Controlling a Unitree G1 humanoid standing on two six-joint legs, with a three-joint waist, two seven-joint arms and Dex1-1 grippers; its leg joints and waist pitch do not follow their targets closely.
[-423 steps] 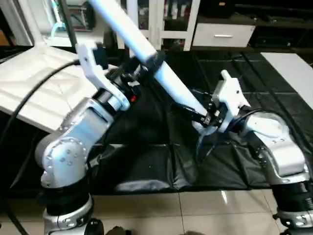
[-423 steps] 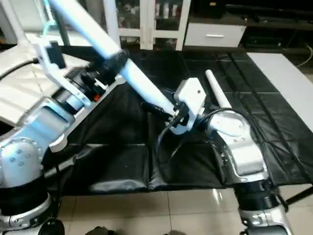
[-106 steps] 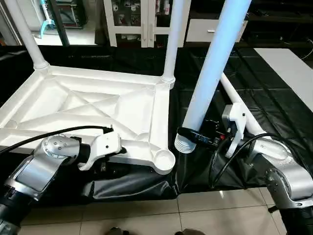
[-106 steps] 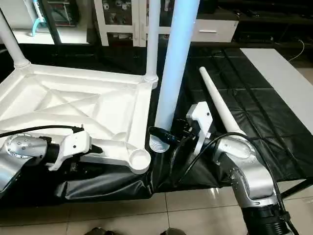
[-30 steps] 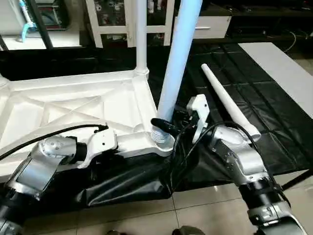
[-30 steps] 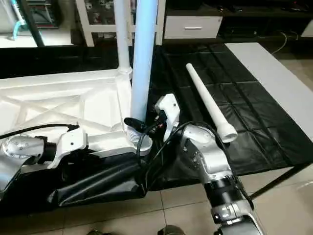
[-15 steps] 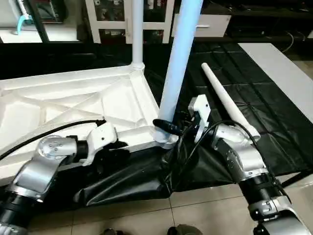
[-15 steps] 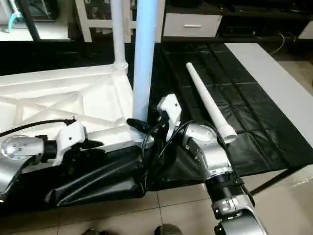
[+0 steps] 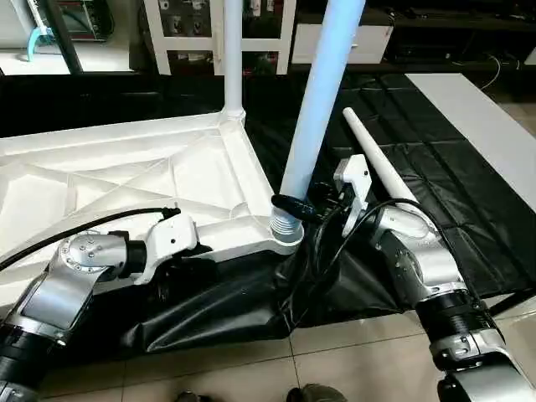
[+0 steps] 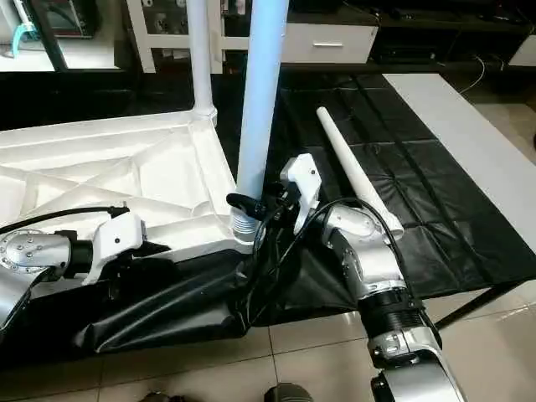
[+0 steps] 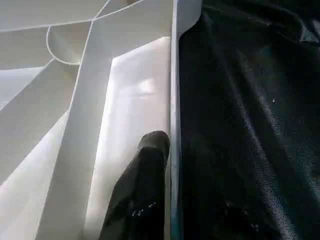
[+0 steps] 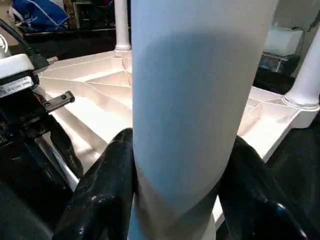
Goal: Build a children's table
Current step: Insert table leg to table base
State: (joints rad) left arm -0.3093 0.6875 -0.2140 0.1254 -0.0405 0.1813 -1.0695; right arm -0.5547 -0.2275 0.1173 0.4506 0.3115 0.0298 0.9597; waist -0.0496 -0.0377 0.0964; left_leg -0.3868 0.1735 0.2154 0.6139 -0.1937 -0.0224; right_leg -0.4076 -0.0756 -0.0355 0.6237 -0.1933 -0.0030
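Observation:
The children's table top (image 9: 126, 180) lies upside down on the left, ribbed side up. One white leg (image 9: 232, 50) stands in its far right corner. My right gripper (image 9: 293, 208) is shut on a second leg (image 9: 322, 92) and holds it nearly upright. That leg's ribbed lower end (image 9: 286, 226) stands in the near right corner socket. In the right wrist view both black fingers (image 12: 100, 195) clasp this tube. A third leg (image 9: 381, 172) lies loose on the mat beside my right arm. My left gripper (image 9: 191, 251) is at the top's near rim (image 11: 172, 125).
A black mat (image 9: 469, 193) covers the work surface and hangs crumpled over its front edge. A white panel (image 9: 494, 117) lies at the far right. White glass-door cabinets (image 9: 251, 25) stand behind. A black cable (image 9: 67, 239) runs along my left arm. Tiled floor (image 9: 360, 368) is in front.
The view has shifted. The held leg stays at the near right corner socket and now leans a little more to the right. My left arm stays at the near rim.

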